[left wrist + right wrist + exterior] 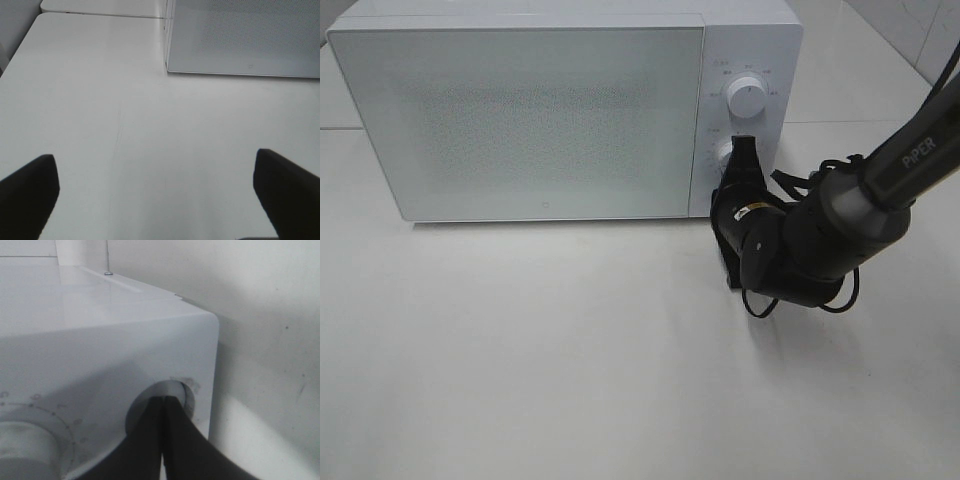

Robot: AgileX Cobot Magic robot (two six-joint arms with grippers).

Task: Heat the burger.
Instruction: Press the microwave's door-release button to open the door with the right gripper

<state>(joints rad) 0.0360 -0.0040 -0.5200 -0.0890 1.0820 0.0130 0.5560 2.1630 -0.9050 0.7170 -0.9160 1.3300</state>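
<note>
No burger shows, probably shut inside the boxy white microwave oven [520, 110], soft and best cradled low by its sides, while the right gripper [744, 146], jaws shut, touches the lower round white dial [184, 394] and the left gripper [155, 167] gapes wide.
</note>
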